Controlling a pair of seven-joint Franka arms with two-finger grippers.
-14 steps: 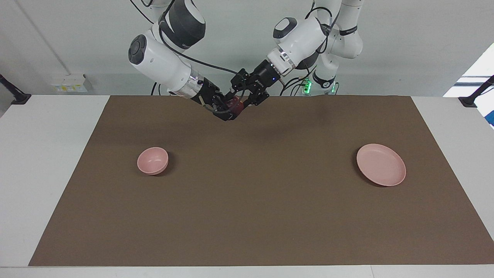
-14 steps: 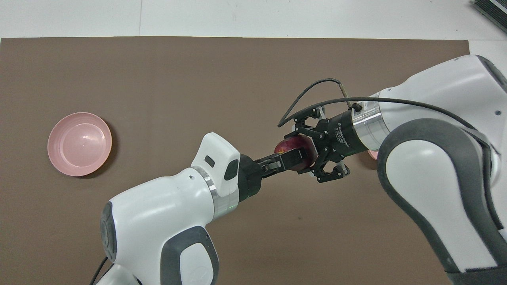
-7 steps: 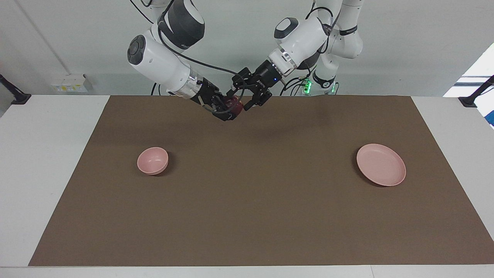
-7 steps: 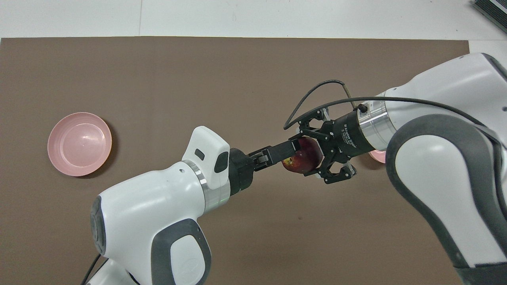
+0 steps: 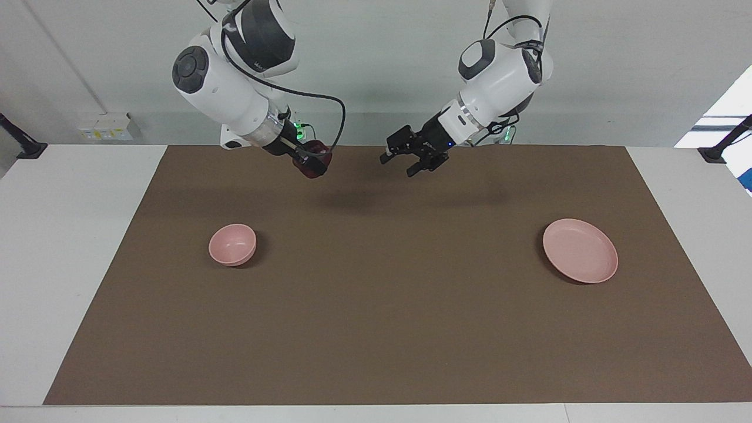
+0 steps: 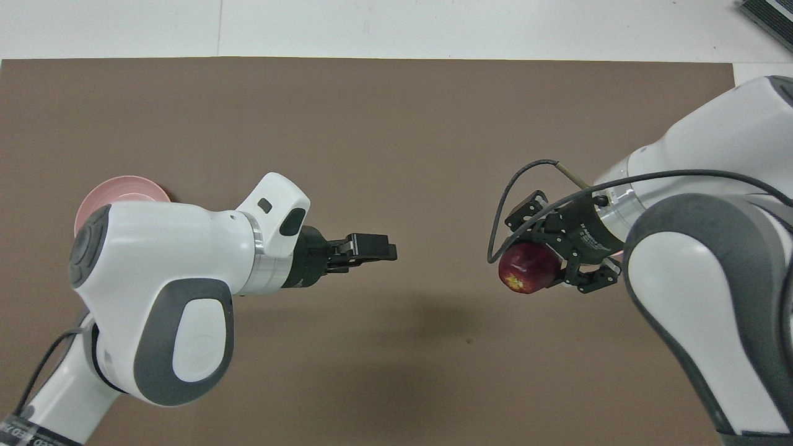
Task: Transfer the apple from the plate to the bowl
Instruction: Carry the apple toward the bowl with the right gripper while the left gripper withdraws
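Parted since a second ago: right gripper point(image 5: 311, 165) drawn back toward its own end with the apple point(image 6: 528, 276), left gripper point(image 5: 411, 157) pulled away toward the plate's end, hand-over finished. Right fingers clamped on the apple, carried high over the brown mat point(image 5: 376, 329), well in from the counter's point(image 5: 70, 247) robot-side edge. Left fingers spread wide, gripping nothing, also up over the mat. Plate point(image 5: 580, 250) bare, toward the left arm's end. Bowl point(image 5: 232, 244) not yet filled, toward the right arm's end, farther from the robots than the spot under the apple. Done, by the look of it: lifting off the plate and passing between arms. Left to do: swinging out over the bowl, lowering, letting go inside it.
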